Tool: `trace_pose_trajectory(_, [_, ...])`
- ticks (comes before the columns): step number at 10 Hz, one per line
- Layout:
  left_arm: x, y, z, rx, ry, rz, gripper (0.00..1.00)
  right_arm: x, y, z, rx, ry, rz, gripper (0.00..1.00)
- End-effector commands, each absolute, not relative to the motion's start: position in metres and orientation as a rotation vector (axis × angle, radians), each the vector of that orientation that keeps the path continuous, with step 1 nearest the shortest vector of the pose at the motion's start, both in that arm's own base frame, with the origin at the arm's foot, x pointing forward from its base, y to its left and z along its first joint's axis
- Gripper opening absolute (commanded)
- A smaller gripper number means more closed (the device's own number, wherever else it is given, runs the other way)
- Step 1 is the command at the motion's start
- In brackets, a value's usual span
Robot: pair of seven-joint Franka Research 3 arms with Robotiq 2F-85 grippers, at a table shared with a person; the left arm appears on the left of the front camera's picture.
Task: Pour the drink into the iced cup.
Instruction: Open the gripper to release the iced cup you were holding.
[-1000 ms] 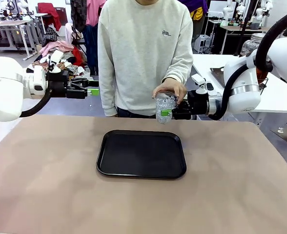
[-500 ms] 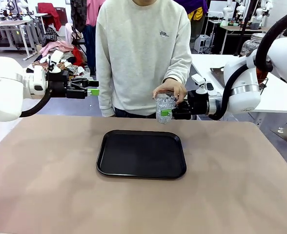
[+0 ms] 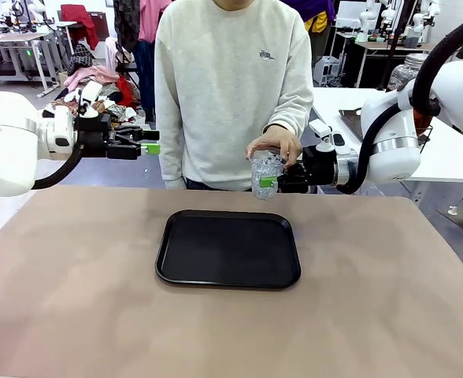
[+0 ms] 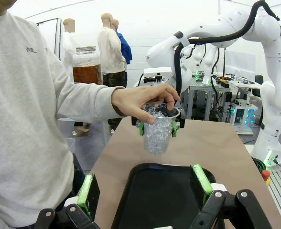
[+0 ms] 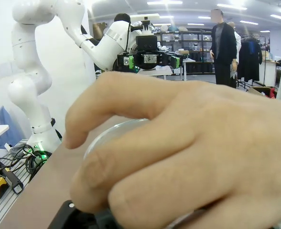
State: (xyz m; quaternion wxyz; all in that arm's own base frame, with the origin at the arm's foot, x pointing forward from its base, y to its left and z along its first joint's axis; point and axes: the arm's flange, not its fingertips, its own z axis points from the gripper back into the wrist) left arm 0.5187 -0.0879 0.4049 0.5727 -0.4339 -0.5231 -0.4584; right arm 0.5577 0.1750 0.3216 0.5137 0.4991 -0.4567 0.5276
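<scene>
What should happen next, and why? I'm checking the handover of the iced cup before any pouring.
Probably the person's hand should let go. It rests over the rim of the iced cup, while the right gripper is already shut on the cup's sides, holding it above the table beyond the black tray. The left gripper is open and holds nothing.

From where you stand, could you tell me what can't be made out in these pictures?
- Right wrist view: the person's hand covers the iced cup and the right gripper's fingers.
- Front view: the iced cup has its rim under that hand; the right gripper is partly behind the cup.
- Left wrist view: the black tray is cut by the bottom edge and the left gripper.
</scene>
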Motion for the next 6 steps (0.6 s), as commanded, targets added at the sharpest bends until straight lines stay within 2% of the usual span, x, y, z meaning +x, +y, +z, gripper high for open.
trace_pose_trajectory(1, [0.5191,-0.0888,0.4065,-1.013,-1.238,-1.064,1.0,0.5578,0.1754,0.3258,1.199,-1.105,1.272,0.75])
trace_pose_trajectory(6, [0.5191,-0.0888,0.4065,-1.013,-1.238,-1.064,1.0,0.5577,0.1751,0.3217,1.2,-1.098,1.269,0.75])
